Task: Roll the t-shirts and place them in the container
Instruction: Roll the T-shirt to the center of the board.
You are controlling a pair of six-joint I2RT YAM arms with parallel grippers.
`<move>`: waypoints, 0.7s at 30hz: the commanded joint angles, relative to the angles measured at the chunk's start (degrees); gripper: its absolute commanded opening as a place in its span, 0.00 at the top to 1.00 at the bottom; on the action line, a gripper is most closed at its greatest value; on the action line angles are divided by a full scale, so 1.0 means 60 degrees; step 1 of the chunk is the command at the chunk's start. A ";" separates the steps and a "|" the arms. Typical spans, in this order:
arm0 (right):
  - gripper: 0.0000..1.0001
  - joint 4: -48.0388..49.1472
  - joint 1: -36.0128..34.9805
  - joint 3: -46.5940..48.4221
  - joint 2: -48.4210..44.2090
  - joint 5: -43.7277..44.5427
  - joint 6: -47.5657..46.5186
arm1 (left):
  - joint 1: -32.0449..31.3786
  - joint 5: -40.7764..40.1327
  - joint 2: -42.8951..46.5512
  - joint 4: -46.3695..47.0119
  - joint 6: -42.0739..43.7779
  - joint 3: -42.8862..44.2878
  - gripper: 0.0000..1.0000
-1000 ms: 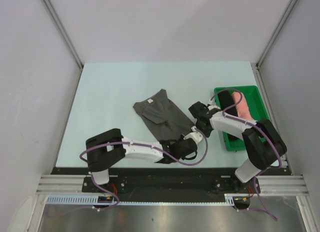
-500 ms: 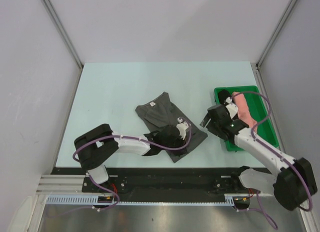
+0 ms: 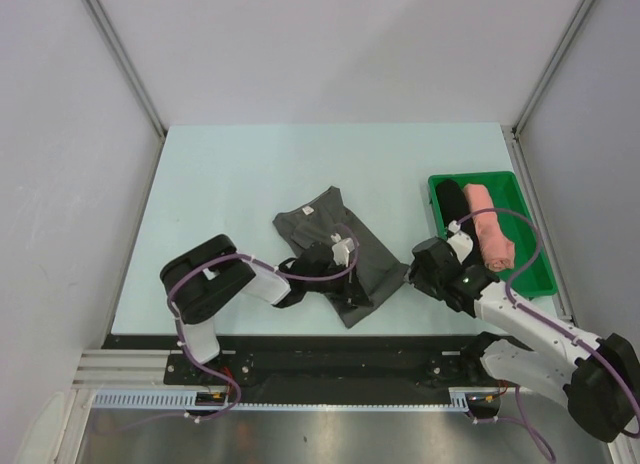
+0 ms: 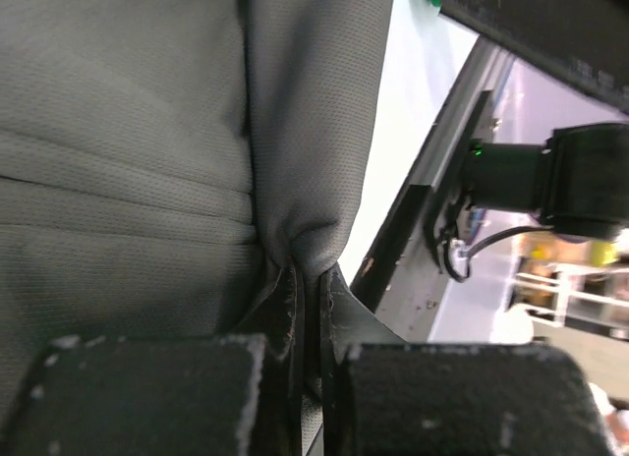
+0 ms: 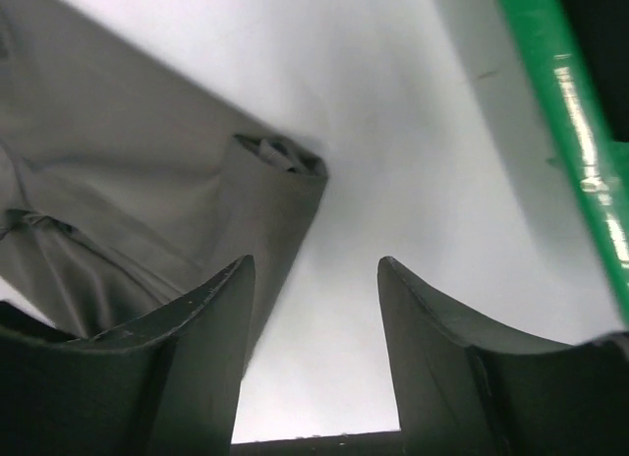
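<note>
Grey tee [image 3: 372, 266]: spread on the table [image 3: 240, 164], near-middle, white neck label at its far end
Left arm [image 3: 265, 284]: elbow folded by its base, forearm low over the cloth, left gripper [image 4: 310, 297] pinched tight on a ridge of grey fabric
Right arm [image 3: 520, 314]: stretched low, right gripper [image 5: 314, 264] spread apart, holding nothing, at the tee's right edge
Wrist-only: puckered end of the tee's folded-over bottom edge, green tray [image 5: 560, 83] rim close by
Tray: black roll [image 3: 450, 199] and pink roll [image 3: 488, 239] side by side
Room: wide tabletop beyond the tee

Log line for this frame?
left hand: shut on dark grey cloth t-shirt | right hand: open, empty | black rolled t-shirt, salmon-pink rolled t-shirt: in green plastic tray
</note>
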State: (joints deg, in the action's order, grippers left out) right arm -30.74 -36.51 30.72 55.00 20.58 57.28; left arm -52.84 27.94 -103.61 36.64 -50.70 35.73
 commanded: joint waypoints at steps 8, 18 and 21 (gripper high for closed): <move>0.48 0.1621 -0.0492 -0.0081 0.1071 0.0247 0.0532 | 0.0559 0.0938 -0.0617 0.0061 -0.0911 -0.0212 0.97; 0.49 0.2560 -0.0492 -0.0037 0.2053 0.0291 0.0532 | 0.0662 0.0909 -0.0675 -0.0701 -0.0501 0.0081 0.96; 0.50 0.2692 -0.0492 0.0007 0.2360 0.0305 0.0561 | 0.0662 0.0880 -0.0661 -0.0920 -0.0384 0.0125 0.96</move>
State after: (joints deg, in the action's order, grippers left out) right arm -17.87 -39.22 30.44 67.53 20.56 59.57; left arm -49.30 33.28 -106.13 37.10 -55.86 36.21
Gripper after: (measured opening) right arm 0.506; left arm 0.046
